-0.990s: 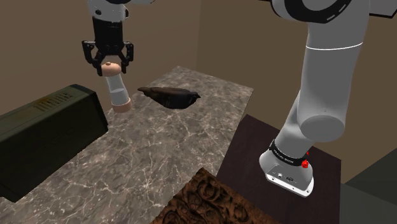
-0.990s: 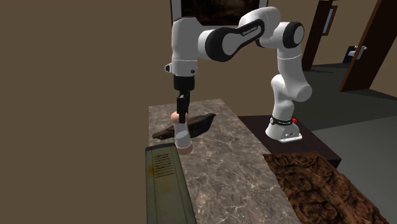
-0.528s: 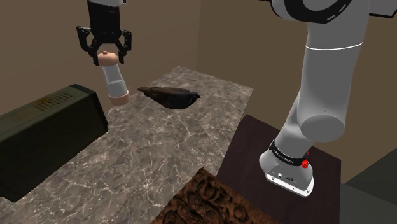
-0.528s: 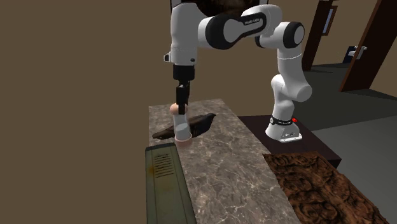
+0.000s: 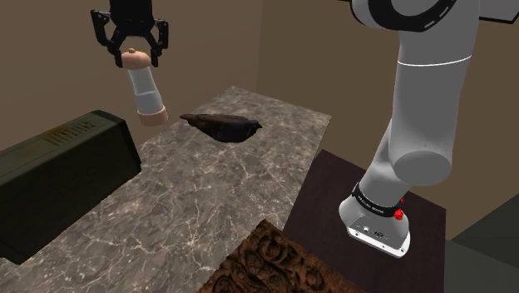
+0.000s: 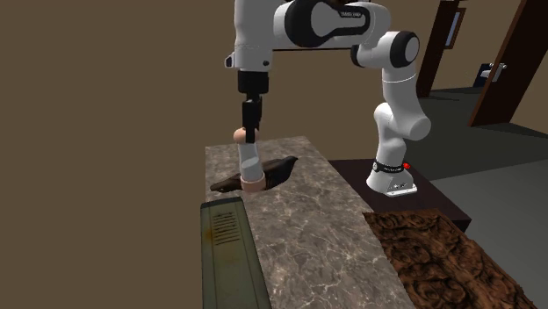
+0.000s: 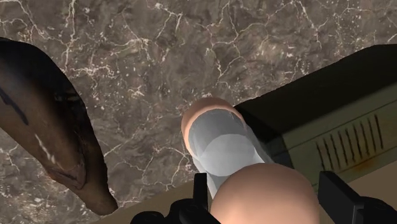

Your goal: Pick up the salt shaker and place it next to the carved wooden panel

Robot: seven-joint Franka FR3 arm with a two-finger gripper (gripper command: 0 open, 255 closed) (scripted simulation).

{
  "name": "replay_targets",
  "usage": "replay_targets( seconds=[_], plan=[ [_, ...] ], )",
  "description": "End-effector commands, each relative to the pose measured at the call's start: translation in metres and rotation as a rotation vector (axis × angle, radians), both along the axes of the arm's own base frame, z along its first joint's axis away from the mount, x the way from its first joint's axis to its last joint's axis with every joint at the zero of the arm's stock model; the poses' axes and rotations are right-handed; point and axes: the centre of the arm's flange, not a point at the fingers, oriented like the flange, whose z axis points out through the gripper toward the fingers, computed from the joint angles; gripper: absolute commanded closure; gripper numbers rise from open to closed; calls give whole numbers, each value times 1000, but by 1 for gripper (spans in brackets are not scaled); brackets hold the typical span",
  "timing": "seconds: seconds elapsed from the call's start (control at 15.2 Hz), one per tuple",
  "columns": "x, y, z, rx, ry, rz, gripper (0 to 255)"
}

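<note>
Brown marble-patterned stone, crossed by pale veins, is forming the tabletop (image 5: 208, 196). Above it, at the upper left of the shoulder view, the black hand (image 5: 135, 58) is gripping the salt shaker (image 5: 145, 90) by its rounded pinkish cap, a finger pressing on each side. The shaker is hanging clear of the stone, slightly tilted: a pale, glassy cylinder ending in a pinkish foot. Just right of it in the frame a dark, rough, driftwood-like piece (image 5: 223, 126) is lying on the stone. At the left edge a dark olive box (image 5: 62, 171) with a row of vent slots is sitting flat. The carved wooden panel (image 5: 274, 265), reddish brown and cut with swirling relief, is poking in at the bottom centre, well apart from the shaker. At the right, the white arm (image 5: 424, 108) is rising from a dark brown stand (image 5: 333, 187); small lettering is ringing its base, too small to read.
</note>
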Motion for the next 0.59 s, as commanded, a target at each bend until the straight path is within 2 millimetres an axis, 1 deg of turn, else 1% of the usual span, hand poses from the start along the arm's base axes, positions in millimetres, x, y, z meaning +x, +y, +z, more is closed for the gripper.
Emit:
replay_targets(
  seconds=[0.0, 0.53],
  plan=[
    [0, -1, 10, 0, 0, 0, 255],
    [0, -1, 53, 0, 0, 0, 255]
  ],
)
